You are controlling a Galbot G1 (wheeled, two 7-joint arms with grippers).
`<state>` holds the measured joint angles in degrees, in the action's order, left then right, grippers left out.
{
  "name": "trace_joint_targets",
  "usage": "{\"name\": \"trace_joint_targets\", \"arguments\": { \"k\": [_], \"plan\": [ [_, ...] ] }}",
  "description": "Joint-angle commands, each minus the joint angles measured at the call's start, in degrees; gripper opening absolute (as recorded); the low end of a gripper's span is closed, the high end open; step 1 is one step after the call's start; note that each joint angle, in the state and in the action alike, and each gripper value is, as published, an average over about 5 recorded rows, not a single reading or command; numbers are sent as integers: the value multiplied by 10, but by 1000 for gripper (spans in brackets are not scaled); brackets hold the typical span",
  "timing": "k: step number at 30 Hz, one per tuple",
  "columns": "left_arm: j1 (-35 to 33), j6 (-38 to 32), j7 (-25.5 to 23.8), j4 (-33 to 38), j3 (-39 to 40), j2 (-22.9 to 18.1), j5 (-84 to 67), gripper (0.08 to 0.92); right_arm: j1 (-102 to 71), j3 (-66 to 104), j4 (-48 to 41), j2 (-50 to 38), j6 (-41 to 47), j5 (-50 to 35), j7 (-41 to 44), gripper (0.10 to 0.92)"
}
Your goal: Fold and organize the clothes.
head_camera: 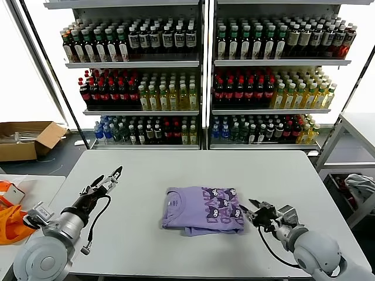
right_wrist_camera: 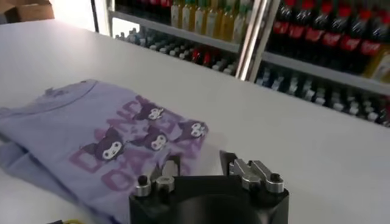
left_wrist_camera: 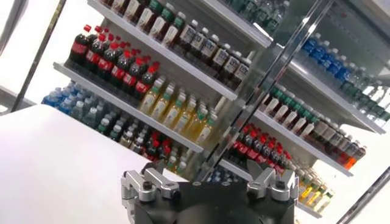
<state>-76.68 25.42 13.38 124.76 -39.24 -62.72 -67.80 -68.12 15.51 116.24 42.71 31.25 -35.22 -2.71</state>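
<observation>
The lavender T-shirt (head_camera: 203, 210) lies folded in a small rectangle at the middle of the white table (head_camera: 146, 175), its dark purple-and-white print facing up on the right half. It also shows in the right wrist view (right_wrist_camera: 103, 137). My right gripper (head_camera: 253, 209) is open and empty, low over the table just right of the shirt's right edge; in its wrist view the gripper (right_wrist_camera: 200, 163) has one finger over the shirt's edge. My left gripper (head_camera: 110, 175) is open and empty, raised above the table's left part, well away from the shirt.
Shelves of bottled drinks (head_camera: 199, 76) stand behind the table. A cardboard box (head_camera: 26, 139) lies on the floor at the left. Orange fabric (head_camera: 12, 219) sits on a side table at the far left. A grey-white cloth (head_camera: 360, 186) lies at the right.
</observation>
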Motion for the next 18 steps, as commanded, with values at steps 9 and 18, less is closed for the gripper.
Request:
{"name": "trace_joint_targets", "arguments": {
  "k": [9, 18],
  "plan": [
    [-14, -2, -7, 3, 12, -18, 21, 823, 169, -249, -139, 254, -6, 14, -91, 776],
    [-22, -6, -17, -1, 0, -26, 23, 823, 208, -277, -181, 257, 19, 9, -108, 823]
  ]
}}
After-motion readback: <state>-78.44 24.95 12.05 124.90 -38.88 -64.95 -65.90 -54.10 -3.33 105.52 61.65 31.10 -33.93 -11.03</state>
